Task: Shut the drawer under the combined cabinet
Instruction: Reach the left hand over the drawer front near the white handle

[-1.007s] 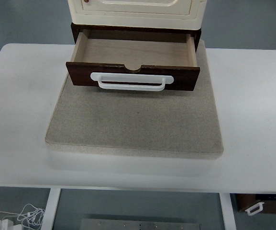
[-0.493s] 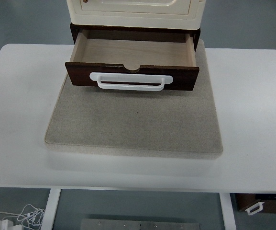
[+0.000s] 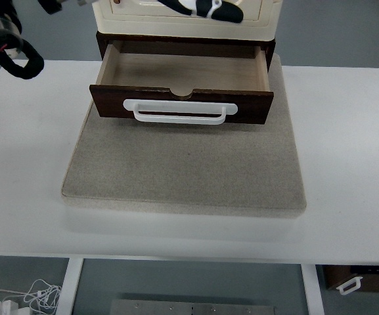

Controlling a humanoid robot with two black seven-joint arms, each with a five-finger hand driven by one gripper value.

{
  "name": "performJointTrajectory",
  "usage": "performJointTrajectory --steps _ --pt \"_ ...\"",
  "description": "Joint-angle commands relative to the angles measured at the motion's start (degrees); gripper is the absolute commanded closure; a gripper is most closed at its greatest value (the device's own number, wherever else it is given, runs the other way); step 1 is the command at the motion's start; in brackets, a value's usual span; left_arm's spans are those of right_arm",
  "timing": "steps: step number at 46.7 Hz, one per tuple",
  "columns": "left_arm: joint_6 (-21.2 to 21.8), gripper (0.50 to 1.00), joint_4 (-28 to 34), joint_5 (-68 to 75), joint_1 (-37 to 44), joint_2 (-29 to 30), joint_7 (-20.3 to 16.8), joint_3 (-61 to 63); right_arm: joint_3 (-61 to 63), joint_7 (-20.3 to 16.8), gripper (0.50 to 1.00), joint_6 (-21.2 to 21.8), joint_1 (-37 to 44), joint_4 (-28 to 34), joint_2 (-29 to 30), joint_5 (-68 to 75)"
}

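Top view: the drawer (image 3: 182, 72) stands pulled well out from the dark base under the cream cabinet (image 3: 186, 16), its pale wooden inside bare. Its dark front panel (image 3: 181, 105) carries a white bar handle (image 3: 176, 111) and overhangs the grey felt mat (image 3: 186, 164), which lies on the white table (image 3: 347, 144).

The left arm (image 3: 8, 46) comes in at the upper left corner, showing a black cable loop and a metal joint. A black-and-white hand (image 3: 205, 8) hangs at the top edge over the cabinet front. Too little of it shows to tell its fingers' state, but it belongs to the left arm.

The closing push seems not yet begun. To do it well, the hand should come down in front of the panel, press flat near the middle of the handle, and push straight back along the drawer's run. An off-centre push could skew the drawer or shove the whole cabinet across the mat.
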Motion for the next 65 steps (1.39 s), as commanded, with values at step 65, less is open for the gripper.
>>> performJointTrajectory --steps 65 --pt "-13.5 0.504 3.2 9.9 -4.3 -9.1 40.6 21.5 0.0 0.0 0.548 0.0 0.0 0.0 0.0 0.0"
